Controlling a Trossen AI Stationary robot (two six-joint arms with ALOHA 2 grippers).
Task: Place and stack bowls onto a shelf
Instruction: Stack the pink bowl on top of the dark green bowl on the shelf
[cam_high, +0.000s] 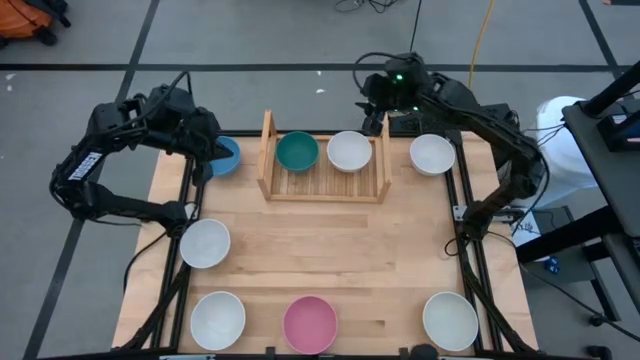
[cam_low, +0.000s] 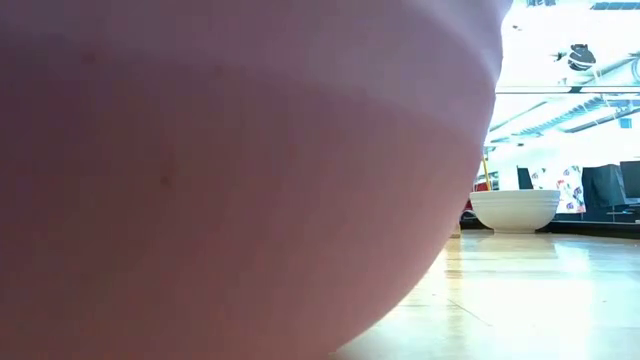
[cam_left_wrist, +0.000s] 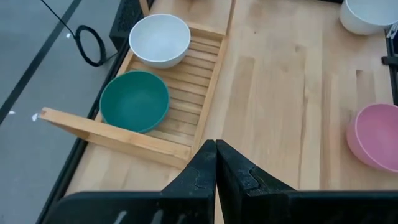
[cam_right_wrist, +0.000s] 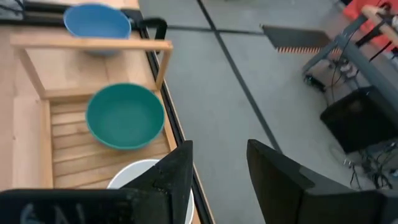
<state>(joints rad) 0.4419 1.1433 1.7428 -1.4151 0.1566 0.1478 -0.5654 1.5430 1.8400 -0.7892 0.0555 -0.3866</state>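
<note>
The light-wood shelf stands at the table's far middle. On its slats rest a teal bowl and a white bowl. My right gripper is open and stands over the far edge by the shelf's right panel, beside that white bowl. A blue bowl sits left of the shelf. My left gripper is shut with nothing between its fingers. It stands over the blue bowl's left rim, and no touch shows.
More bowls rest on the table: white ones at far right, left, near left and near right. A pink bowl at near middle fills most of the low view. The table's middle is bare wood.
</note>
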